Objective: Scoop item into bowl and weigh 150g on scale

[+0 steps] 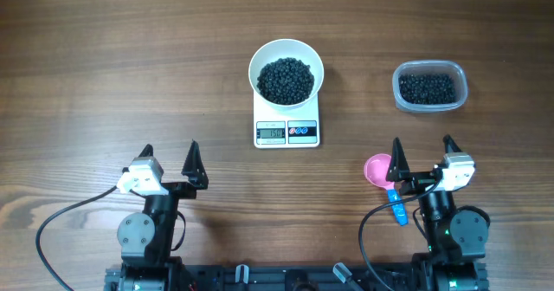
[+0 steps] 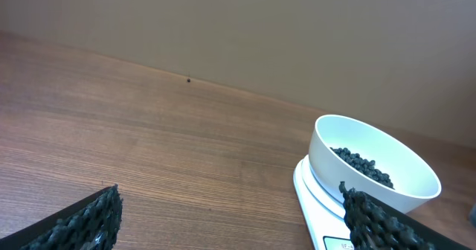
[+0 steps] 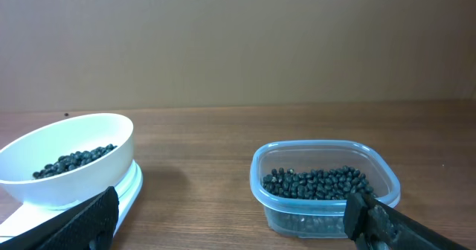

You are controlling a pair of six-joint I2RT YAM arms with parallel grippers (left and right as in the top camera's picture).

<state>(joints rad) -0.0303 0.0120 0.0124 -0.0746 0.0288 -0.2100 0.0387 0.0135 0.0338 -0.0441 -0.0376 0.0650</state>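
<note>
The left gripper [image 1: 169, 148] has its two fingers wide apart, and there is nothing between them. The right gripper [image 1: 422, 142] is wide apart too and holds nothing. Both sit at the near edge of the table [image 1: 86, 66], and their fingers point away from the robot.

A pink scoop [image 1: 377, 168] lies on the table just beside the right gripper, partly under one finger. Its round end points away from the robot. Its blue handle [image 1: 396, 209] runs back toward the robot, a little slanted.

Farther out, between the two arms, is the white scale [image 1: 286, 118]. The end with the little screen [image 1: 272, 133] points toward the robot. The white bowl [image 1: 286, 45] stands upright on the far part of the scale. A pile of small black beans [image 1: 286, 80] is in the bowl.

To the right, in front of the right gripper, is a clear tub [image 1: 430, 64]. Its long side runs left to right. More black beans [image 1: 426, 88] lie in it. The tub and the scale are well apart.
</note>
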